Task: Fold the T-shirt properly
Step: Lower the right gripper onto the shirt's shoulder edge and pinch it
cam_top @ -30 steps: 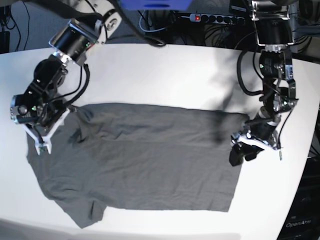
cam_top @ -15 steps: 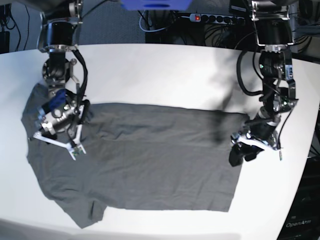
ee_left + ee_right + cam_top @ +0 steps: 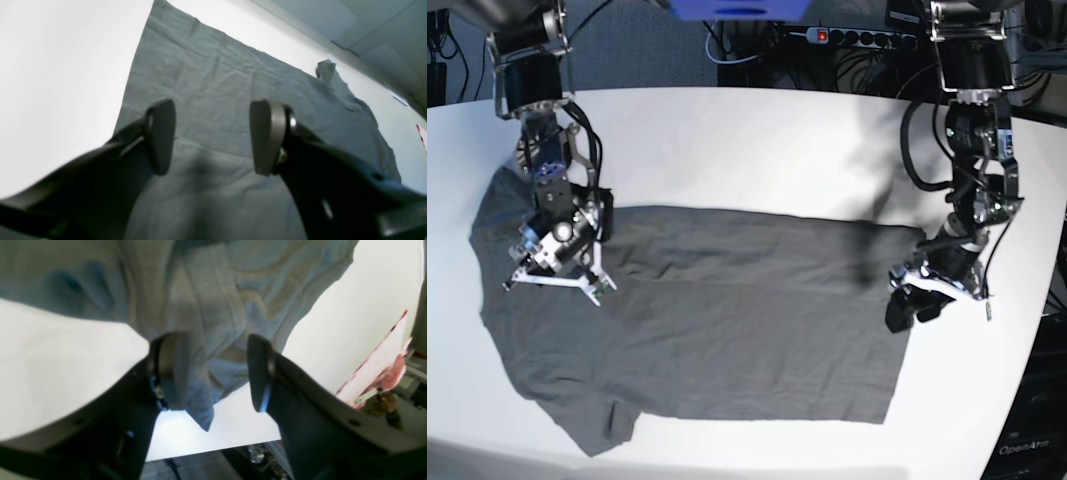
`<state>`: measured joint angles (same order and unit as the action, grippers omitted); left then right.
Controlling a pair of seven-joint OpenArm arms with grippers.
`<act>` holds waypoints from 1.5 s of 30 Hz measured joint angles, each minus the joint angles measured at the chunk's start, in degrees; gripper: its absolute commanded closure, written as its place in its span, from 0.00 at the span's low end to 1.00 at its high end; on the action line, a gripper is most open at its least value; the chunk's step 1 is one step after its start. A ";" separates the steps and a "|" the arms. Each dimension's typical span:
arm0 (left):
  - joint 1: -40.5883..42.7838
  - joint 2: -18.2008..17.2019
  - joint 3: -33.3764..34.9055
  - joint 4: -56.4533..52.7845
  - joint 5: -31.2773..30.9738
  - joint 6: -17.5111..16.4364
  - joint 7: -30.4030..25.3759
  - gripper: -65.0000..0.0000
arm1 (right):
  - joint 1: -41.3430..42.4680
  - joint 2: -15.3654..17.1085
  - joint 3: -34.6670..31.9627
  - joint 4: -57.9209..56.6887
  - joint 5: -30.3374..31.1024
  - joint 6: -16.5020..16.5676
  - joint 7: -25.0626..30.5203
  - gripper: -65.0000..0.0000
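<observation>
The dark grey T-shirt (image 3: 717, 320) lies spread almost flat on the white desk (image 3: 757, 150). It looks thin, light and limp, so it should drape and wrinkle when lifted; hems and sleeve edges seem the best holds. The left tool (image 3: 213, 136) hangs released over the bottom hem. The right tool (image 3: 215, 370) is released above the sleeve end.

room around the two grippers

bare table (image 3: 757, 150) lies beyond both; the t-shirt (image 3: 727, 320) spreads flat between left gripper (image 3: 909, 308) and right gripper (image 3: 554, 287).
</observation>
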<state>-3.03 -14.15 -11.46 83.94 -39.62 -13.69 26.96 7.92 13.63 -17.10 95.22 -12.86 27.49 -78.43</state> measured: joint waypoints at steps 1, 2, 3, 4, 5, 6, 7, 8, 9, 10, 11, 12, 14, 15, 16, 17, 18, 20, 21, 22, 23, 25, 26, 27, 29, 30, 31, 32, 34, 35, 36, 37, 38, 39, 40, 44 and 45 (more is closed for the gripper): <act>0.00 0.02 0.00 0.00 -0.02 -0.02 -0.02 0.46 | 0.15 -0.02 0.07 0.02 -0.04 0.00 -0.59 0.57; 0.00 0.02 0.00 0.00 -0.02 -0.02 -0.02 0.46 | 0.35 -0.07 0.11 0.15 -0.04 0.17 -1.14 0.57; 0.00 0.02 0.00 0.00 0.00 0.00 -0.02 0.46 | 0.48 -0.15 0.20 0.48 -0.04 0.57 -1.29 0.57; 0.00 0.00 0.00 0.00 0.00 0.00 0.00 0.46 | 0.76 -0.17 0.20 1.11 -0.02 1.95 -1.33 0.57; 0.00 0.00 0.00 0.00 0.02 0.00 -0.02 0.46 | 1.03 -0.35 0.22 1.90 -0.02 3.52 -1.31 0.57; 0.00 0.02 0.00 0.00 0.02 0.00 -0.02 0.46 | 1.62 -0.70 0.46 2.73 -0.02 4.00 -1.51 0.57; 0.00 0.02 0.00 0.00 0.00 -0.02 0.00 0.46 | 2.05 -1.40 1.66 3.39 0.07 4.72 -1.20 0.57; 0.02 0.04 0.00 0.00 0.00 -0.02 0.02 0.46 | 2.32 -2.14 3.26 4.07 0.28 5.22 -1.07 0.57; 0.00 0.04 0.00 0.00 0.02 0.02 0.02 0.46 | 2.73 -2.67 4.61 4.59 0.11 6.12 -1.16 0.57; 0.00 0.02 0.00 0.00 0.00 0.00 -0.04 0.46 | 3.23 -2.89 5.40 4.74 -0.17 7.78 -1.53 0.57; 0.00 -0.02 0.00 0.00 -0.02 0.00 -0.07 0.46 | 3.63 -3.02 6.05 4.74 -0.20 9.55 -1.68 0.57; 0.00 0.00 0.00 0.00 0.04 0.02 0.00 0.46 | 4.02 -3.26 6.80 4.74 -0.04 10.60 -1.51 0.57; 0.00 0.02 0.00 -0.04 0.00 -0.02 0.00 0.46 | 4.26 -3.41 8.04 4.74 -0.02 11.52 -1.46 0.57; -0.02 0.02 0.00 -0.04 0.00 -0.02 -0.02 0.46 | 4.24 -3.50 8.44 4.74 -0.17 11.52 -1.55 0.57; 0.00 0.00 0.00 -0.04 0.00 -0.02 -0.02 0.46 | 4.11 -3.76 8.92 4.74 -0.24 11.52 -1.57 0.57; 0.00 0.02 0.00 -0.04 0.02 0.00 0.00 0.46 | 3.93 -4.09 9.35 4.72 -0.17 11.56 -1.53 0.57; 0.02 0.02 0.00 -0.07 0.02 0.00 -0.02 0.46 | 3.78 -4.26 9.57 4.70 -0.04 11.74 -1.53 0.57; 0.00 0.02 0.00 -0.07 -0.02 -0.02 -0.04 0.46 | 3.28 -4.61 10.08 4.68 -0.11 11.93 -1.57 0.57; -0.02 0.00 0.00 -0.07 0.02 0.00 -0.04 0.46 | 2.93 -4.98 10.34 4.70 -0.24 11.96 -1.62 0.57; 0.00 0.00 0.00 -0.07 -0.02 0.00 -0.07 0.46 | 2.51 -5.38 10.75 4.70 -0.20 11.96 -1.64 0.57; 0.00 0.02 0.00 -0.07 0.00 0.00 -0.02 0.46 | 2.19 -6.21 11.50 4.70 -0.04 11.96 -1.60 0.57; 0.00 0.02 0.00 -0.07 0.00 -0.02 -0.04 0.46 | 1.51 -7.72 12.76 4.70 -0.20 11.96 -1.55 0.57; 0.00 0.00 0.00 -0.07 0.02 0.00 -0.04 0.46 | 1.27 -8.28 13.09 4.70 -0.13 11.96 -1.57 0.57; 0.00 0.00 0.00 -0.07 0.00 0.00 -0.09 0.46 | 1.05 -8.68 13.16 4.70 -0.11 11.96 -1.60 0.57; 0.00 0.02 0.00 -0.07 0.00 0.00 -0.07 0.46 | 0.83 -9.27 13.22 4.70 -0.04 11.96 -1.55 0.57; 0.00 0.02 0.00 -0.07 0.00 -0.02 -0.07 0.46 | 0.72 -9.64 13.22 4.70 -0.13 11.96 -1.57 0.57; 0.00 0.02 0.00 -0.11 0.00 0.00 -0.07 0.46 | 0.61 -9.88 13.29 4.70 -0.15 11.96 -1.57 0.57; 0.00 0.02 0.00 -0.11 0.00 0.00 -0.02 0.46 | 0.59 -10.16 13.29 4.70 -0.09 11.96 -1.57 0.57; 0.00 0.00 0.00 -0.13 0.00 0.00 -0.04 0.46 | 0.55 -10.71 13.35 4.70 -0.20 11.96 -1.57 0.57; 0.00 0.00 0.00 -0.13 0.00 -0.02 -0.04 0.46 | 0.26 -10.91 13.33 4.72 -0.17 11.96 -1.49 0.57; 0.00 0.02 0.00 -0.13 0.00 0.00 -0.04 0.46 | -0.07 -10.97 13.33 4.72 -0.15 11.96 -1.51 0.57; 0.00 0.00 0.00 -0.13 -0.02 0.00 -0.07 0.46 | -0.50 -11.10 13.35 4.72 -0.09 11.96 -1.53 0.57; 0.00 0.00 0.00 -0.13 0.00 0.00 -0.02 0.46 | -0.85 -11.30 13.46 4.72 -0.22 11.96 -1.73 0.57; 0.00 0.00 0.00 -0.15 -0.02 0.00 -0.07 0.46 | -1.09 -11.50 13.51 4.72 -0.26 11.96 -1.77 0.57; 0.00 0.02 0.00 -0.17 -0.02 -0.02 -0.02 0.46 | -1.29 -11.58 13.49 4.72 -0.20 11.96 -1.70 0.57; 0.00 -0.15 0.00 -0.22 0.00 0.00 -0.02 0.46 | -1.31 -11.58 13.44 4.70 -0.20 11.96 -1.68 0.58; 0.00 -0.15 0.00 -0.22 0.00 0.02 -0.07 0.46 | -1.36 -11.58 13.44 4.59 -0.17 11.96 -1.68 0.61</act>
<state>-3.03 -14.31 -11.46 83.72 -39.62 -13.67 26.89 6.57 2.04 -3.66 99.81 -13.04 39.44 -80.12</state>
